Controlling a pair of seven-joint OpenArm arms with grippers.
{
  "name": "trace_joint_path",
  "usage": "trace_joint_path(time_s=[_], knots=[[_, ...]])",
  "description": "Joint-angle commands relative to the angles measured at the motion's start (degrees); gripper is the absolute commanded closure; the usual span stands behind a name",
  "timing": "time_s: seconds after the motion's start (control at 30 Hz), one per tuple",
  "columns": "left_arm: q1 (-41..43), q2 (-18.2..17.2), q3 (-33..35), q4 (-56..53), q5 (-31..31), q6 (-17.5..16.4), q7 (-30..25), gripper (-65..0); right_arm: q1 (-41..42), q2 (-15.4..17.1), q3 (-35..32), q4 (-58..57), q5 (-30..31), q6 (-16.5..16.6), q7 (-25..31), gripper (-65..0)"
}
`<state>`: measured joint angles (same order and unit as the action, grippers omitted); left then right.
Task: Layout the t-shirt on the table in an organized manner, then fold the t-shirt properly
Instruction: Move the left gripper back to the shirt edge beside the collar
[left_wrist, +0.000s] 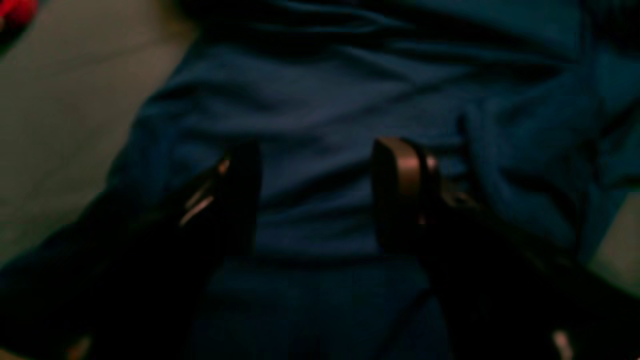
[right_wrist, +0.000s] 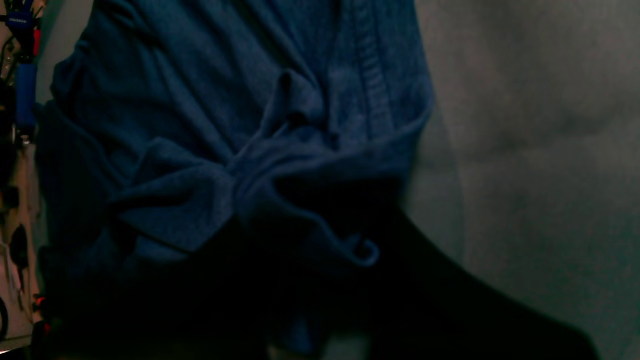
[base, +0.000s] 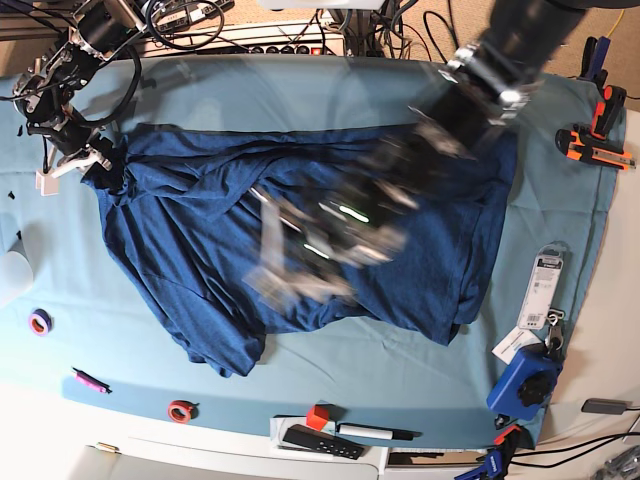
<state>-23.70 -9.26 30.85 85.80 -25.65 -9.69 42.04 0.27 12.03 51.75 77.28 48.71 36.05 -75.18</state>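
The dark navy t-shirt (base: 200, 240) lies spread and wrinkled across the teal table (base: 300, 90). At its far-left corner my right gripper (base: 95, 160) pinches the cloth. The right wrist view shows the t-shirt (right_wrist: 225, 100) bunched into puckered folds that run in between the dark fingers, with bare table (right_wrist: 525, 150) to the right. My left arm reaches in from the upper right, motion-blurred, with the left gripper (base: 290, 260) over the shirt's middle. In the left wrist view the left gripper (left_wrist: 320, 200) stands open well above the t-shirt (left_wrist: 310, 100), nothing between its fingers (left_wrist: 400, 185).
Along the front edge lie two tape rolls (base: 40, 322) (base: 181, 410), a pink pen (base: 88, 380), a red cube (base: 318, 417), a black remote (base: 320, 442) and a marker (base: 375, 432). On the right are orange tools (base: 590, 145), a tagged package (base: 545, 285) and a blue device (base: 525, 385).
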Motion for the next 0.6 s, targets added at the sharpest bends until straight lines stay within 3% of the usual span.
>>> trace_joint_path(time_s=[0.0,0.1,0.17,0.23,0.3,0.57], knots=[[-1.5,-1.5,-3.8,1.0,-5.0,-1.9,0.2,-35.0,0.4,1.0,0.2,0.8,-0.6,0.4,-0.2,0.0],[0.7,-5.8,-16.2,1.0,-19.5,-10.1,4.7,-35.0,0.4,1.0,0.2,0.8,-0.5,0.4,-0.2,0.0],[3.1,-7.9,-24.3,1.0,-27.8,-14.6,10.6,-35.0,0.4,1.0,0.2,0.8,-0.5,0.4,-0.2,0.0],[5.8,-11.1,-30.1,1.0,-37.4,-17.0,16.8,-35.0,0.4,1.0,0.2,0.8,-0.5,0.4,-0.2,0.0],[9.3,-14.7,-34.1,1.0,-43.4,-18.5,19.5,-35.0,0.4,1.0,0.2,0.8,-0.5,0.4,-0.2,0.0],[24.5,-25.1,-45.4,1.0,-44.7,-19.3,21.1,-35.0,0.4,1.0,0.2,0.8,-0.5,0.4,-0.2,0.0]])
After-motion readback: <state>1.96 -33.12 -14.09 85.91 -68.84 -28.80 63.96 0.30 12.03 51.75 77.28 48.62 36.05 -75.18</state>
